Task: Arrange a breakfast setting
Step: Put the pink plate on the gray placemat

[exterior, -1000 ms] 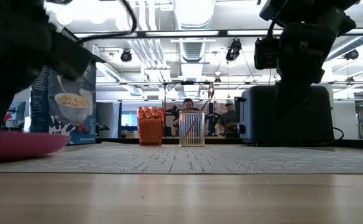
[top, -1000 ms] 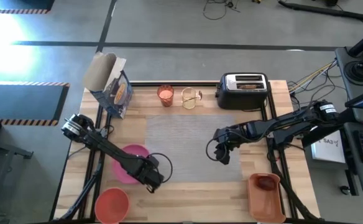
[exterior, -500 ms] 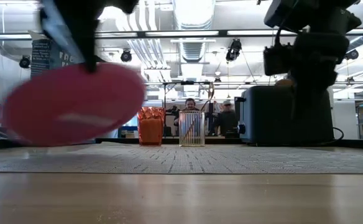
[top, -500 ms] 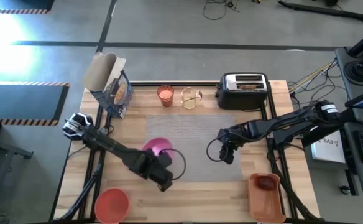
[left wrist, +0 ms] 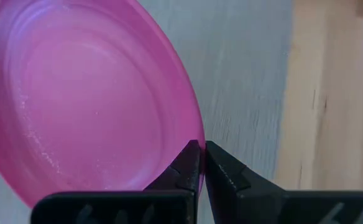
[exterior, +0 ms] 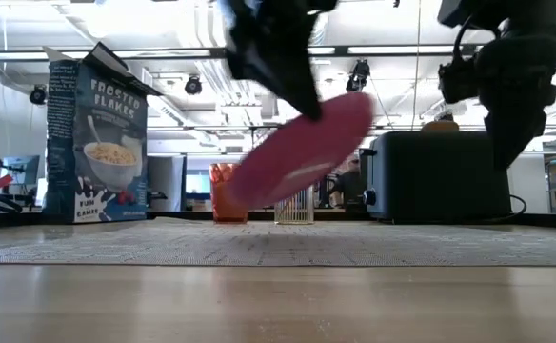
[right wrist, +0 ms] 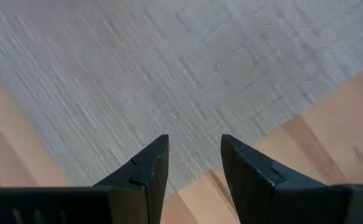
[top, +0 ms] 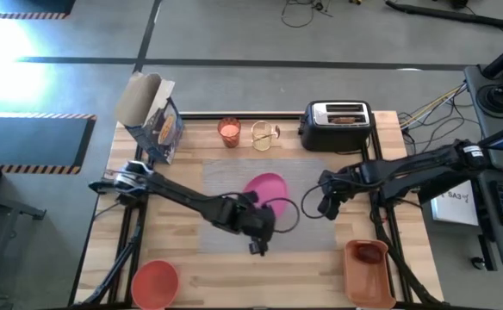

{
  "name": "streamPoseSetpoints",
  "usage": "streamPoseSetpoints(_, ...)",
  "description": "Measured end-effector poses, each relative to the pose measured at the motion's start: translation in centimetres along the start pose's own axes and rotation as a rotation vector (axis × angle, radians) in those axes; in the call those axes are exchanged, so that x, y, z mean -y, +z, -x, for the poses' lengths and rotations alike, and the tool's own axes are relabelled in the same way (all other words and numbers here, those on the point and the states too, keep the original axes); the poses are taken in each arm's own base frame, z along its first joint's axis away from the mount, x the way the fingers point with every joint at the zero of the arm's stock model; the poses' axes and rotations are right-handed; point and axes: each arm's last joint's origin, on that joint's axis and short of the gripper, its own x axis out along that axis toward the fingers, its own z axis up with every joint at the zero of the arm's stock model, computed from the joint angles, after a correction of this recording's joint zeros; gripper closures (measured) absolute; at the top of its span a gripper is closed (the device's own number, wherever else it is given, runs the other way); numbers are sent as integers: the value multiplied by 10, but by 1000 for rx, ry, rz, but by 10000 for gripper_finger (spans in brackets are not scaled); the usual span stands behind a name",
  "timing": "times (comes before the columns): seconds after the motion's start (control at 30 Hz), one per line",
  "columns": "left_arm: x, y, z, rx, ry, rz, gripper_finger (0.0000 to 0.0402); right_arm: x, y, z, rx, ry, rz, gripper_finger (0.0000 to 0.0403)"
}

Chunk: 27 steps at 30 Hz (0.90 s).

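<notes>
The round pink plate [top: 266, 187] hangs tilted above the middle of the grey placemat [top: 230, 176], clear of it in the low view [exterior: 302, 152]. My left gripper [left wrist: 201, 150] is shut on the plate's rim and reaches in from the table's left near side [top: 262, 207]. My right gripper [top: 327, 205] hovers open over the placemat's right edge [right wrist: 194, 149], with nothing between its fingers. The orange-red bowl [top: 155, 282] rests on the table at the near left corner. A glass of orange drink [top: 228, 132] stands at the far side. The spoon stands in the clear mug beside it. My left gripper pinches the plate's rim [left wrist: 197, 134] between its two fingertips, on the side nearest the table's front edge. The fingers slant down from the near left. The plate is lifted clear of the placemat and tilted, its far-right side higher [exterior: 354, 110].
A black-and-silver toaster [top: 336, 125] with toast [top: 344, 119] in it stands at the far right. A cereal box [top: 152, 120] is at the far left, a clear mug [top: 264, 135] beside the glass. An orange bin [top: 368, 274] holding red fruit [top: 368, 252] sits near right.
My left gripper has lifted the plate off the table's left near part and carried it rightward and a little farther, over the placemat's middle, rolling as it went. The plate has gone from lying flat to tilted in the air. My right gripper has drawn back toward the table's right edge.
</notes>
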Motion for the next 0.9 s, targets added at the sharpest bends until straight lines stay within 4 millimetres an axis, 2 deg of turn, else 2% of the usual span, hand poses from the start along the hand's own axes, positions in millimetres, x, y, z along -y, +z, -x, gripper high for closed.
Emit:
streamPoseSetpoints(0.1, 9, 16, -11, 26, -19, -127, 402, 2, -1, 7, 43, 11, -6, 266)
streamPoseSetpoints(0.23, 21, 29, -35, -5, -108, -263, 402, 2, -2, 12, 60, 26, -16, 266)
streamPoseSetpoints(0.5, 25, 40, -74, -126, -99, -348, 401, 2, -2, 10, 52, 18, -20, 266)
streamPoseSetpoints(0.7, 33, 50, -83, -92, -109, -376, 401, 2, -2, 10, 54, 20, -9, 266)
streamPoseSetpoints(0.9, 31, 46, -85, -141, -97, -363, 401, 2, -2, 10, 55, 21, -5, 266)
